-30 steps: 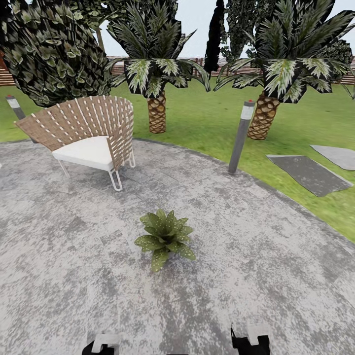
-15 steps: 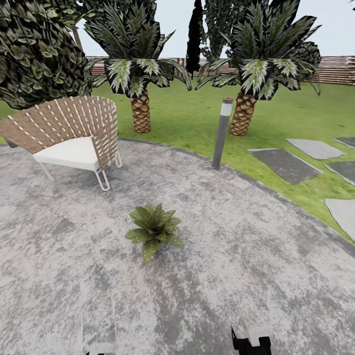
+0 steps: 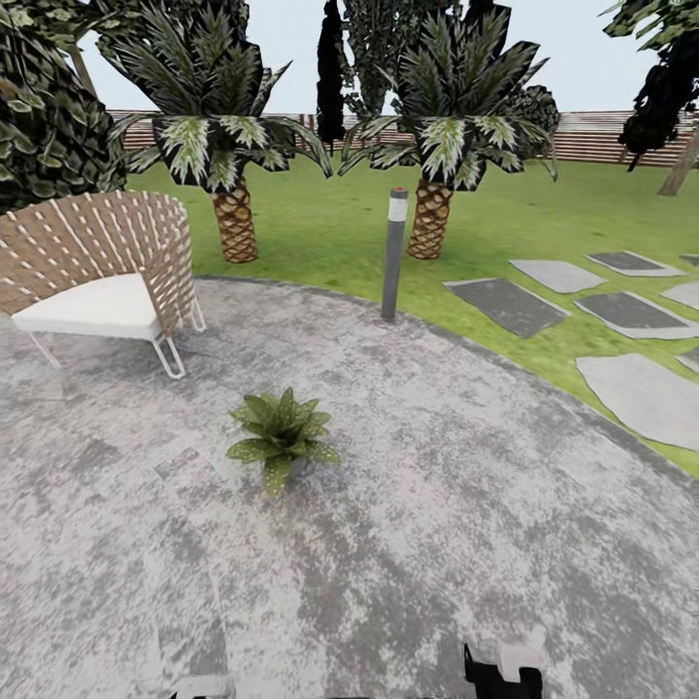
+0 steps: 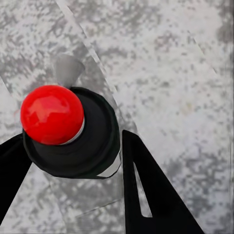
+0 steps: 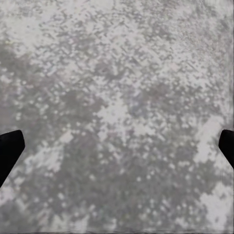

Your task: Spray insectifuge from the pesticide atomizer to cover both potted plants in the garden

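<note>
The broad potted plant [image 3: 281, 439], a rosette with pale-speckled leaves, stands on the round grey patio [image 3: 456, 524] ahead and slightly left of me. The narrower-leaved plant is out of view. In the left wrist view a dark round bottle, the pesticide atomizer [image 4: 92, 141], is seen end-on, with a sliver of white band, a pale nozzle and a red ball on top. My left gripper [image 4: 70, 139] is shut on it, one black finger on each side. My right gripper [image 5: 117, 141] hangs open over bare paving, and its top shows low in the head view [image 3: 505, 670].
A woven chair [image 3: 97, 277] with a white seat stands at the patio's left. A grey bollard lamp [image 3: 393, 254] marks the far rim. Two palms [image 3: 233, 214] grow on the lawn, stepping stones [image 3: 505, 304] lie to the right, and a slat fence [image 3: 612, 136] closes the back.
The whole head view has slid left, so the camera has turned right. More stepping stones show at the right. The plant and chair have not moved on the patio.
</note>
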Motion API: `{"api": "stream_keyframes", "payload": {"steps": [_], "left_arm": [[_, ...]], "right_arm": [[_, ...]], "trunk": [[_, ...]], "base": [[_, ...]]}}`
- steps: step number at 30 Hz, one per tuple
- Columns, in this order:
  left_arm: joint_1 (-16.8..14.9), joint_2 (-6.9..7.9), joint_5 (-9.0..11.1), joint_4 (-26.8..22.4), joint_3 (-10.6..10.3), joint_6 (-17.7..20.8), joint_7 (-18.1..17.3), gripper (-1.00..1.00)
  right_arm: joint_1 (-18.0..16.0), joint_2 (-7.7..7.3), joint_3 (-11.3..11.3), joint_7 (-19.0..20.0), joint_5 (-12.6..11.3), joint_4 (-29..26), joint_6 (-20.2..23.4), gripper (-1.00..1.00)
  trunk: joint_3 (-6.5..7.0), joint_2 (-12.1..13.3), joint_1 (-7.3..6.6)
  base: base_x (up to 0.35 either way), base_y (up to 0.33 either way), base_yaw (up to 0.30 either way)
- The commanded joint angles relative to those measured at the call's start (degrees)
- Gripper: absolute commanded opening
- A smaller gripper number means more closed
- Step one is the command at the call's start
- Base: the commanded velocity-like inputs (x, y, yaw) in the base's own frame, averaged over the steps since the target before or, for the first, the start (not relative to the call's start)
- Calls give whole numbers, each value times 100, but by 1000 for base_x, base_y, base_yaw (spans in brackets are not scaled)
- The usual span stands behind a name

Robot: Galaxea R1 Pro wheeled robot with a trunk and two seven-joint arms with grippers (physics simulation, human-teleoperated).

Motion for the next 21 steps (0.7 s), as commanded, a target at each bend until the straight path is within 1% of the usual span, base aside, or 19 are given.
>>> {"api": "stream_keyframes", "payload": {"steps": [1, 21], "left_arm": [[-1, 3, 37, -1, -51, -16, 27, -100], [-1, -3, 16, -1, -52, -16, 27, -100]], "right_arm": [[-6, 3, -27, -29, 38, 12, -15, 100], [-4, 5, -19, -21, 16, 16, -12, 100]], "trunk": [[-1, -2, -1], [92, -2, -1]], "base": [[-7, 6, -286], [0, 0, -289]]}}
